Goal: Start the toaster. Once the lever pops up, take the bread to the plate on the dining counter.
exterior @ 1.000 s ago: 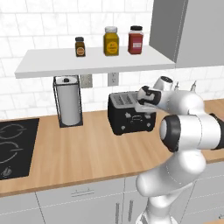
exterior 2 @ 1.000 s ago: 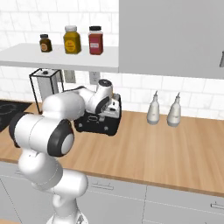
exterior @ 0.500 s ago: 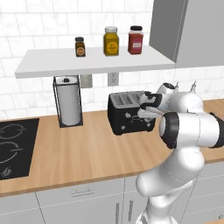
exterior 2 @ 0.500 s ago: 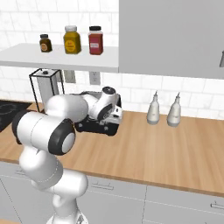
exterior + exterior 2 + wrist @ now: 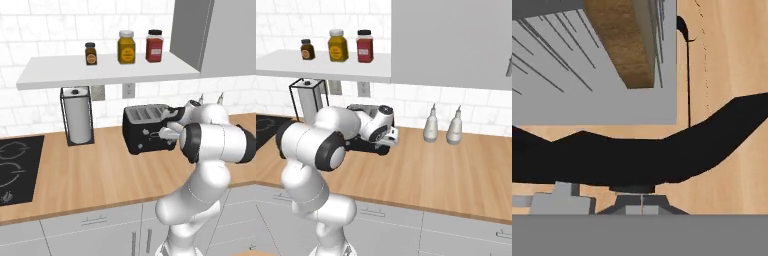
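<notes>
Wooden desk [image 5: 95, 170] along the tiled wall. Paper towel roll in a wire holder [image 5: 78, 116] stands left of the toaster [image 5: 145, 131], black hob [image 5: 15, 167] further left at the desk's edge. Two pale bottles [image 5: 442, 125] stand well to the right of the toaster, near the wall. Shelf [image 5: 105, 70] above carries three jars [image 5: 125, 46]: small dark, yellow, red. Grey cabinet [image 5: 451, 40] hangs over the right part of the desk.

Toaster sits on the desk near the wall, under the shelf, slots up. The arm's own forearm and elbow block most of the toaster in the right base view; in the left base view the wrist covers its right end.

Claw [image 5: 169, 131] is at the toaster's right end, pressed close against the body, at the front face by the right-hand lever. Can't tell if the fingers are spread or closed: too small in base views. Hand view looks down the toaster's grey inner wall with the bread [image 5: 623, 42] in the slot, tan face and darker edge, a black curved part of the toaster just ahead of the fingertips.
</notes>
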Motion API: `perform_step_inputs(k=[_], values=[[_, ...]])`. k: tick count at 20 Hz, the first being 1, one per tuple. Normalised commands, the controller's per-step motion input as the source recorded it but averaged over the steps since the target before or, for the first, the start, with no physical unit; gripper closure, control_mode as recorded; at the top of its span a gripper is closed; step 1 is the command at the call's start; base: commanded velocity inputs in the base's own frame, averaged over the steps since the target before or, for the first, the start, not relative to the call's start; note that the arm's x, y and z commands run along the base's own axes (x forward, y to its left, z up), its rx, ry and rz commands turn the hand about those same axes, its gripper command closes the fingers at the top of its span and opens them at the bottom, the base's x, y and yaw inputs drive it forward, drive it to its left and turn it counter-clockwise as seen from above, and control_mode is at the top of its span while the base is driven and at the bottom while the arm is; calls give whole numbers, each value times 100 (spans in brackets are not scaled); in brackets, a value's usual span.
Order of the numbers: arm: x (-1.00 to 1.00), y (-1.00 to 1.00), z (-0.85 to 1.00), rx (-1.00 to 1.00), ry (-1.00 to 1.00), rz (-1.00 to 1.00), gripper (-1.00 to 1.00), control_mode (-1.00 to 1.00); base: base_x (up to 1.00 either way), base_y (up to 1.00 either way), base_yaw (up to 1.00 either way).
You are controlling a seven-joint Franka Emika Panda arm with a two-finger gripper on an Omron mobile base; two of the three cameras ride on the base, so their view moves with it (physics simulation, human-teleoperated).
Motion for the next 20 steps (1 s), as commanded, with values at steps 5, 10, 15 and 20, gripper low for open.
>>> perform_step_inputs(k=[5, 10, 15, 20], values=[[-3, 21, -18, 6, 0, 0, 100, -100, 0, 0, 0], [-44, -14, 64, 3, 0, 0, 100, -100, 0, 0, 0], [-31, -10, 83, 0, 0, 0, 100, -100, 0, 0, 0], [-9, -15, 80, 0, 0, 0, 100, -100, 0, 0, 0]])
